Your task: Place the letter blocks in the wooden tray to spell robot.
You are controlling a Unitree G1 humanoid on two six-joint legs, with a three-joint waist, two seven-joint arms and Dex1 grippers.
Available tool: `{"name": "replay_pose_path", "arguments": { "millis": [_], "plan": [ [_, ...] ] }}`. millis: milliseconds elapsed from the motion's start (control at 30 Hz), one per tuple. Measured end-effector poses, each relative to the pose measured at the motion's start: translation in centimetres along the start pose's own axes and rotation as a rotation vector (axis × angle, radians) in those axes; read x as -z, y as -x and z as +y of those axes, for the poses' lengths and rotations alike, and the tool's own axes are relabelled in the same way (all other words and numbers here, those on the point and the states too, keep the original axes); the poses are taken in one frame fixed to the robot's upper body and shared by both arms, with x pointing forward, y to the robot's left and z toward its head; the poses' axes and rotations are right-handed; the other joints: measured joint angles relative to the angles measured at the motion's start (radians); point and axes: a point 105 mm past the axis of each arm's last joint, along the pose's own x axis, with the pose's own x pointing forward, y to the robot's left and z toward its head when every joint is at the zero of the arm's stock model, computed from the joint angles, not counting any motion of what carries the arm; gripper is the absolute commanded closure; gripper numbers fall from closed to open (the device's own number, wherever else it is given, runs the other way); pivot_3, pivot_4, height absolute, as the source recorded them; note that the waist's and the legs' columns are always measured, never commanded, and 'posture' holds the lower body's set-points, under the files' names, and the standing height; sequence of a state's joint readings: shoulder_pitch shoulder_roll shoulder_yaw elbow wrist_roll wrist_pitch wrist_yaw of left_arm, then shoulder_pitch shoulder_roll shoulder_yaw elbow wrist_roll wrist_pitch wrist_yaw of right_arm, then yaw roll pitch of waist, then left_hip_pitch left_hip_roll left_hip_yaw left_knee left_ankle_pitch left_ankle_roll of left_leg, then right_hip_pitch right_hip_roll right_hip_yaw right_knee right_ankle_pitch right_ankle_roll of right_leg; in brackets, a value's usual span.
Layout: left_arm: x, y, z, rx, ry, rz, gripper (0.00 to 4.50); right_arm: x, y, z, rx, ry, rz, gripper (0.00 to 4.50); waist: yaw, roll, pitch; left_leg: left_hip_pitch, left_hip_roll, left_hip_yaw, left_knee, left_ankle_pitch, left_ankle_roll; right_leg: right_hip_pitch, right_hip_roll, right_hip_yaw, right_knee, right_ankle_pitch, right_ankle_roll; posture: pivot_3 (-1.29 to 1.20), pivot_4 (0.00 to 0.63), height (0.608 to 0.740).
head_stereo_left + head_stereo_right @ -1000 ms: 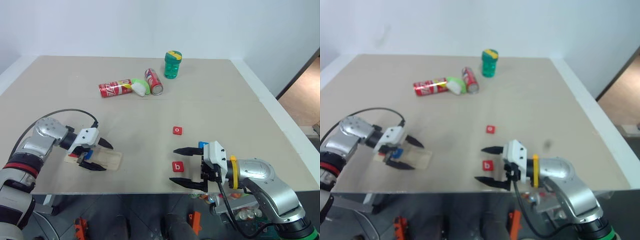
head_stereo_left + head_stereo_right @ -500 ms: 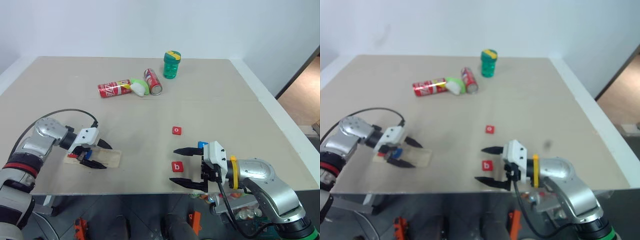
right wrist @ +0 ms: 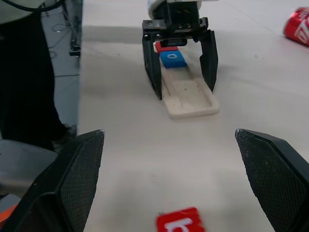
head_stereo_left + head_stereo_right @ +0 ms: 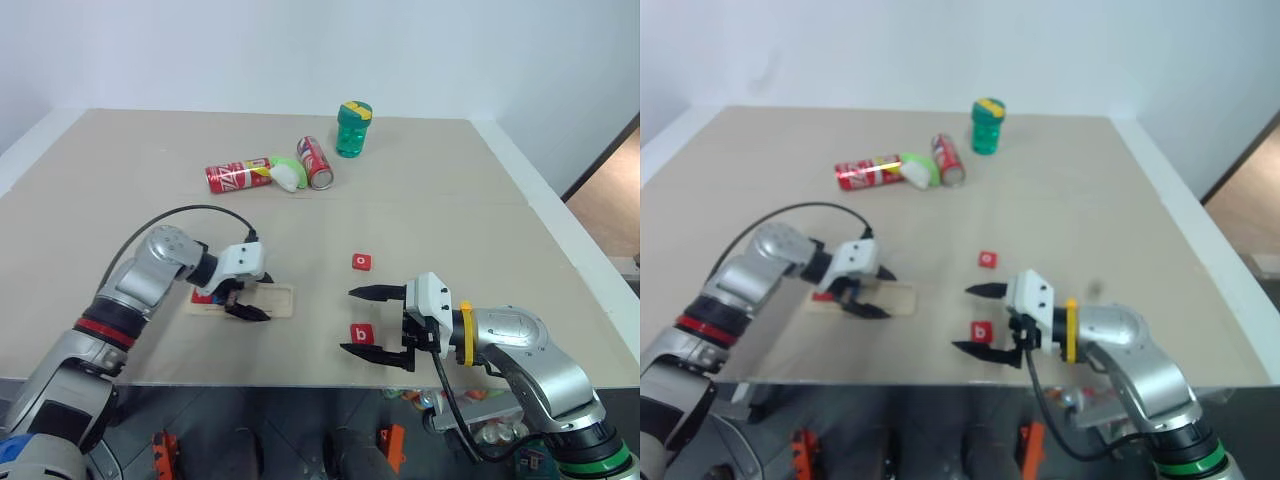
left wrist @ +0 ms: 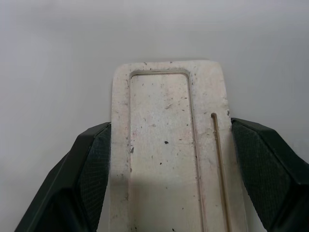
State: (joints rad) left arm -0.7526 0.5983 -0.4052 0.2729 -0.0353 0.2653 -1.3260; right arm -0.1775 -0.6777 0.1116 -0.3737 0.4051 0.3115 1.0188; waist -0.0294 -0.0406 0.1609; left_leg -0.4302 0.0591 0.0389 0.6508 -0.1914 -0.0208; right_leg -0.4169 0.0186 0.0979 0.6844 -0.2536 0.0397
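The left gripper (image 4: 243, 298) was clamped across the wooden tray (image 5: 169, 145), one black finger against each long side, with the tray lying flat on the beige table (image 4: 450, 200) near its front edge. In the right wrist view a blue block (image 3: 173, 59) with a white "o" sat in the tray's recess under the gripper, and a red block (image 3: 164, 47) lay just behind it, its letter hidden. The near half of the recess was bare. The right gripper (image 4: 375, 322) hovered with its fingers spread wide apart and nothing between them, pointing toward the tray. A red block marked "b" (image 4: 361, 335) lay on the table between those fingers, and a red block marked "o" (image 4: 361, 262) lay a little farther back. Toward the rear of the table two red soda cans (image 4: 238, 176) lay on their sides with white lettering too small to read, beside a white and green object (image 4: 286, 174) and a green bottle (image 4: 352, 129) with a yellow-marked cap.
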Motion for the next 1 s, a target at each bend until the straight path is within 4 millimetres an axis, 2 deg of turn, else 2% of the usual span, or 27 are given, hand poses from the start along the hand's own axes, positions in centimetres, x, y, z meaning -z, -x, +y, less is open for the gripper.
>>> {"name": "replay_pose_path", "arguments": {
  "millis": [67, 233, 467, 667, 733, 767, 933, 1000],
  "plan": [
    [-0.5, -0.6, 0.1, -0.011, -0.006, -0.003, 1.32, 0.1, 0.0, -0.1, 0.003, -0.001, 0.002, 0.0, 0.0, 0.0, 0.0, 0.0, 0.0, -0.001, -0.001, 0.0, 0.0, 0.0, 0.0, 0.0, 0.0, 0.0, 0.0, 0.0, 0.15, 0.74],
    [-3.4, -4.1, 0.3, -0.027, -0.019, -0.061, 1.32, 0.2, -0.1, 0.0, 0.003, 0.014, 0.003, 0.0, 0.006, 0.001, 0.0, 0.0, -0.002, -0.001, 0.001, 0.0, 0.0, 0.001, 0.0, 0.001, 0.0, 0.0, 0.001, 0.0, 0.15, 0.74],
    [-4.5, -5.6, 0.7, -0.049, -0.01, -0.078, 1.32, 0.4, -0.1, 0.2, 0.003, 0.011, 0.003, 0.0, 0.004, 0.001, 0.0, 0.0, -0.002, -0.001, 0.001, 0.0, 0.0, 0.001, 0.0, 0.001, 0.0, 0.0, 0.001, 0.0, 0.15, 0.74],
    [-4.6, -5.8, 0.7, -0.049, -0.04, -0.073, 1.32, 0.7, 0.0, 0.3, 0.004, 0.009, 0.009, 0.0, 0.004, 0.001, 0.0, 0.0, -0.002, -0.001, 0.0, 0.0, 0.0, 0.001, 0.0, 0.001, 0.0, 0.0, 0.001, 0.0, 0.15, 0.74],
    [-4.6, -5.7, 0.6, -0.044, -0.06, -0.069, 0.31, 0.7, 0.0, 0.3, 0.005, 0.008, 0.011, 0.0, 0.004, 0.001, 0.0, 0.0, -0.002, -0.001, 0.001, 0.0, 0.0, 0.001, 0.0, 0.001, 0.0, 0.0, 0.001, 0.0, 0.15, 0.74],
    [-4.6, -5.7, 0.6, -0.046, -0.074, -0.069, 0.11, 0.8, 0.0, 0.3, 0.006, 0.007, 0.013, 0.0, 0.004, 0.001, 0.0, 0.0, -0.002, -0.001, 0.0, 0.0, 0.0, 0.001, 0.0, 0.001, 0.0, 0.0, 0.001, 0.0, 0.15, 0.74],
    [-4.5, -5.2, 0.9, -0.059, -0.089, -0.07, 0.03, 1.2, 0.1, 0.1, 0.012, 0.001, 0.023, 0.0, 0.004, 0.001, 0.0, 0.0, -0.002, -0.001, 0.0, 0.0, 0.0, 0.0, 0.0, 0.001, 0.0, 0.0, 0.001, 0.0, 0.15, 0.74],
    [-4.7, -4.5, 0.9, -0.062, -0.095, -0.066, 0.03, 1.4, 0.2, 0.0, 0.014, -0.008, 0.027, 0.0, 0.003, 0.001, 0.0, 0.0, -0.002, -0.001, 0.0, 0.0, 0.0, 0.0, 0.0, 0.001, 0.0, 0.0, 0.001, 0.0, 0.15, 0.74]
  ]
}}
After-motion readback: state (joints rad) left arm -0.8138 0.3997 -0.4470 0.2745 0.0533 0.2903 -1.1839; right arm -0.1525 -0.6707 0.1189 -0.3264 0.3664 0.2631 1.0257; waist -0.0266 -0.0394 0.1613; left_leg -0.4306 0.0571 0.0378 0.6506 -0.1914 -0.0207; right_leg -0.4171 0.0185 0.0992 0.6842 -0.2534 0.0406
